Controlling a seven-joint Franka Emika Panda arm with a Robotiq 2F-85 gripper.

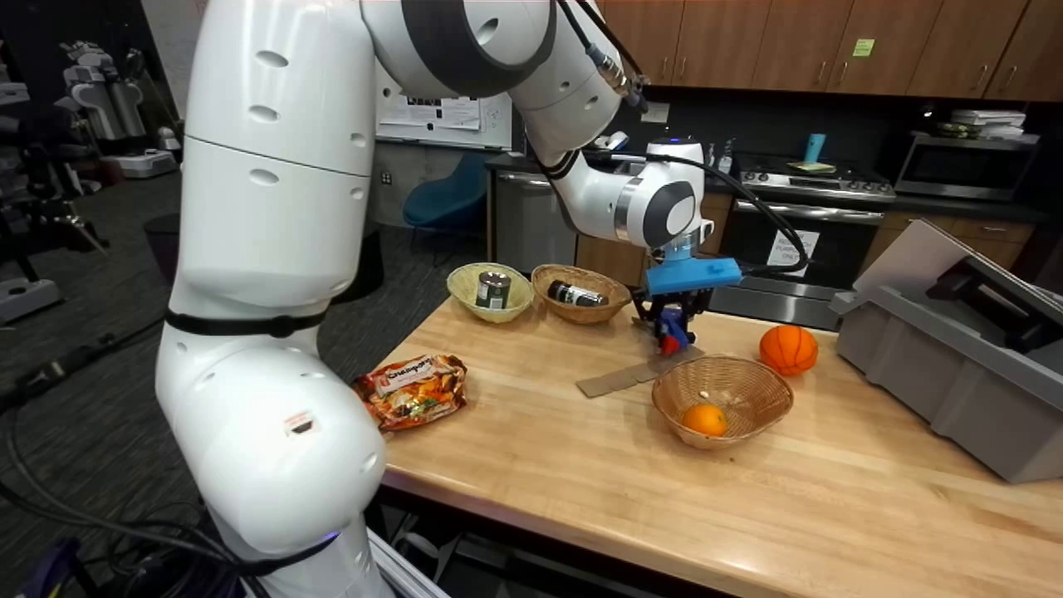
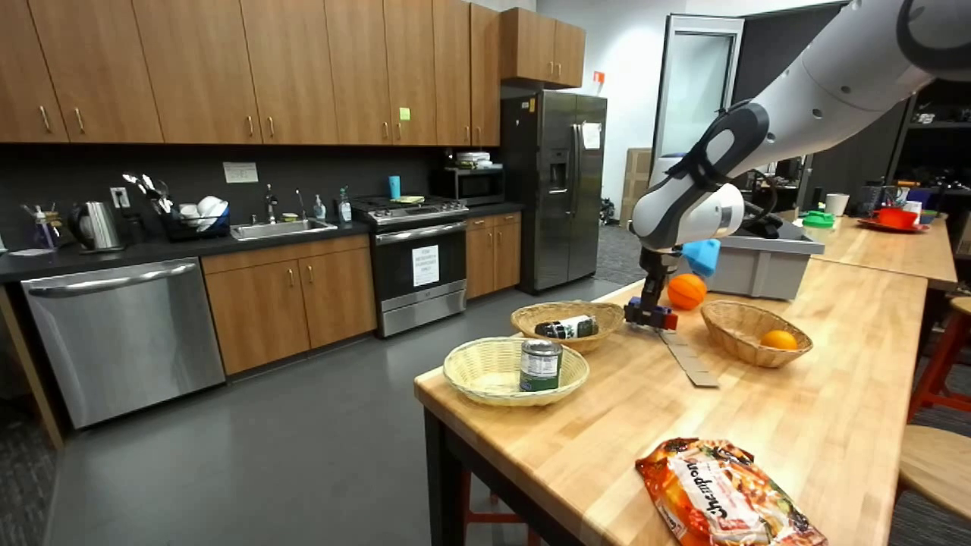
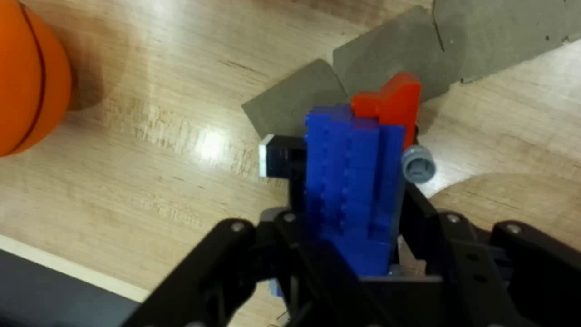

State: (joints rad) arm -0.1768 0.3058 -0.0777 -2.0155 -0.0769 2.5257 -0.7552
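A blue toy of stacked building bricks (image 3: 354, 181) is pinched between the two black fingers of my gripper (image 3: 352, 195). It has a red piece (image 3: 399, 100) at its far end and a small grey round part (image 3: 418, 164) on one side. In both exterior views the gripper (image 1: 671, 325) points down close to the tabletop, near the far table edge. A grey-brown cardboard strip (image 3: 395, 54) lies flat on the wood by the toy, partly covered by it in the wrist view. Whether the toy touches the table or strip cannot be told.
An orange basketball (image 1: 788, 350) and a wicker basket (image 1: 768, 382) with an orange (image 1: 705, 420) stand near the gripper. A brown basket (image 2: 523, 312) holds a dark bottle; a pale basket (image 2: 463, 371) holds a can. A grey bin (image 1: 922, 382) and a noodle packet (image 1: 415, 390) flank these.
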